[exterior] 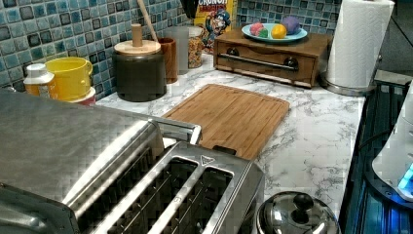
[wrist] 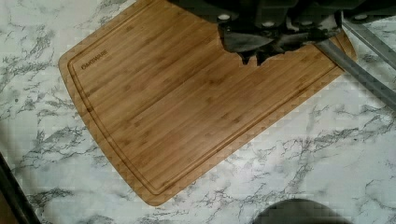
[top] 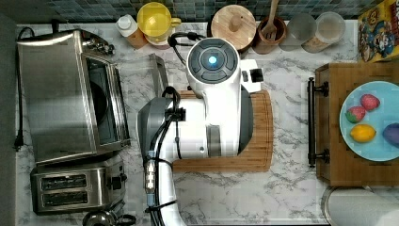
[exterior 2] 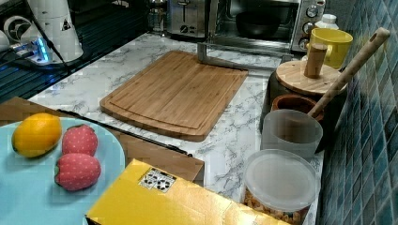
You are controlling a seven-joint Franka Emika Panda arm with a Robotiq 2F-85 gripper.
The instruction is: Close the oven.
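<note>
The oven (top: 66,99) is a big steel box at the top view's left, its glass door (top: 141,70) dropped open and lying flat over the counter. The door's bar handle (top: 161,71) points toward the arm. In the right view the oven (exterior 2: 263,21) stands at the back with its door handle (exterior 2: 220,60) just past the cutting board's far edge. In the wrist view my gripper (wrist: 252,58) hangs over the cutting board (wrist: 187,102), fingertips together with nothing between them, a short way from the oven's handle bar (wrist: 357,70).
A two-slot toaster (top: 70,188) stands beside the oven, with a small lidded pot (exterior: 297,214) near it. Jars, a yellow mug (top: 155,21) and a utensil holder (top: 270,33) line the back wall. A wooden drawer box (top: 329,122) carries a plate of fruit.
</note>
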